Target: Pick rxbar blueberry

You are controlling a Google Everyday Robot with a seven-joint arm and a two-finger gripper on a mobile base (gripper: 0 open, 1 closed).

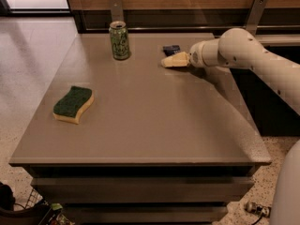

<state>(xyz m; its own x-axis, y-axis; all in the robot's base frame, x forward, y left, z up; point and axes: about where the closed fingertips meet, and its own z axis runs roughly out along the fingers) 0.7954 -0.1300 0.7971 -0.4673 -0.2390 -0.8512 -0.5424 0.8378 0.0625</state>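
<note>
The rxbar blueberry, a small dark navy bar, lies flat on the grey table near its far edge, right of centre. My gripper, cream-coloured on the end of the white arm, reaches in from the right. It sits low over the table, just in front of the bar and close to its near edge. The gripper holds nothing that I can see. Part of the bar's near side is hidden behind the gripper.
A green drink can stands upright at the far edge, left of the bar. A green-and-yellow sponge lies at the left. A wall with metal brackets runs behind the table. A basket stands on the floor at the front left.
</note>
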